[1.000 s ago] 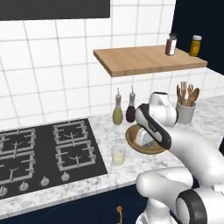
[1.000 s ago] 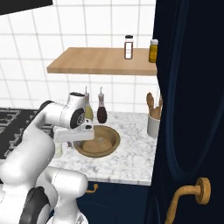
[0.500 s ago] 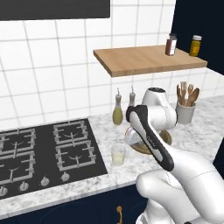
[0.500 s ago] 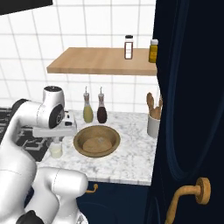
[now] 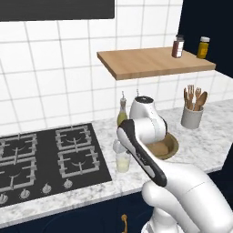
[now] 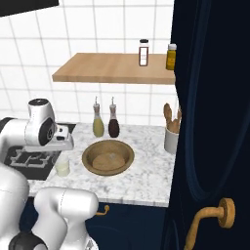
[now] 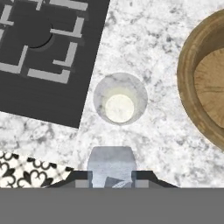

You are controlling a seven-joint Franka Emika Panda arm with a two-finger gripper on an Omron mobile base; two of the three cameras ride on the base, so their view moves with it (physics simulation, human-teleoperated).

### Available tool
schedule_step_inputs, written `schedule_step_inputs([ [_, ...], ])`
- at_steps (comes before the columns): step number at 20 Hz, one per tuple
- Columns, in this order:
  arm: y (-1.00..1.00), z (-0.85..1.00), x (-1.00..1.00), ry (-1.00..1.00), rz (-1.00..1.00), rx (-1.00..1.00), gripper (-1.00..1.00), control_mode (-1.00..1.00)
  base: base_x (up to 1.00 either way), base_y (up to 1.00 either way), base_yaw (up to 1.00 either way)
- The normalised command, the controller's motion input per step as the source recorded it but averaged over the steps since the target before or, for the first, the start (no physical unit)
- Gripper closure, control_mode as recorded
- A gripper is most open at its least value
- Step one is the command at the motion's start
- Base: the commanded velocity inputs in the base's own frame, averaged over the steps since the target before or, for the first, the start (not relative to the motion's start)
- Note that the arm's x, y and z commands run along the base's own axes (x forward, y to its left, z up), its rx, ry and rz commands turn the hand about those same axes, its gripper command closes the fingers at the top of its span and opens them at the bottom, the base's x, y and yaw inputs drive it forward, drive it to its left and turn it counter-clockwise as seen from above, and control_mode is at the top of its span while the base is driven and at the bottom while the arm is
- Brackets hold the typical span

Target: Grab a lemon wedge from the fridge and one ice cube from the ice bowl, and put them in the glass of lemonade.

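Note:
The glass of lemonade [image 7: 120,105] stands on the marble counter between the stove and the ice bowl [image 7: 188,83], and I look straight down into it. My gripper [image 7: 111,176] hovers just above and beside the glass, shut on a pale grey ice cube [image 7: 110,162]. From the base, the gripper [image 6: 62,145] hangs over the glass [image 6: 62,168], left of the tan-brown bowl [image 6: 108,157]. The glass [image 5: 122,161] also shows beside the arm, with the bowl [image 5: 169,144] partly hidden behind it. The lemon wedge and the fridge are out of view.
A black gas stove [image 5: 45,154] lies left of the glass. Two slim spouted bottles [image 6: 106,124] stand at the wall behind the bowl, a grey cup of wooden utensils [image 6: 171,139] to the right. A wooden shelf [image 6: 112,68] with two jars hangs above. A navy cabinet door [image 6: 210,122] closes the right.
The arm has swung left from over the ice bowl to above the glass, carrying the ice cube with it. Bowl and glass have stayed put.

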Motion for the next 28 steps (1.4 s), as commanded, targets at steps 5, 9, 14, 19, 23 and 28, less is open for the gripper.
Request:
schedule_step_inputs([
  [5,0.00,-0.04,0.35,0.09,-0.03,0.00,1.00,-1.00,0.00,0.00,0.00],
  [9,0.00,-0.03,0.19,0.05,0.00,0.00,1.00,-1.00,0.00,0.00,0.00],
  [14,0.00,0.00,0.25,0.01,0.00,0.00,1.00,-1.00,0.00,0.00,0.00],
  [19,0.02,-0.05,0.32,0.00,-0.02,0.00,1.00,-1.00,0.00,0.00,0.00],
  [23,0.02,-0.10,-0.06,-0.24,-0.03,0.00,1.00,-1.00,0.00,0.00,0.00],
  [28,0.01,0.00,-0.02,-0.12,-0.02,0.00,1.00,-1.00,0.00,0.00,0.00],
])
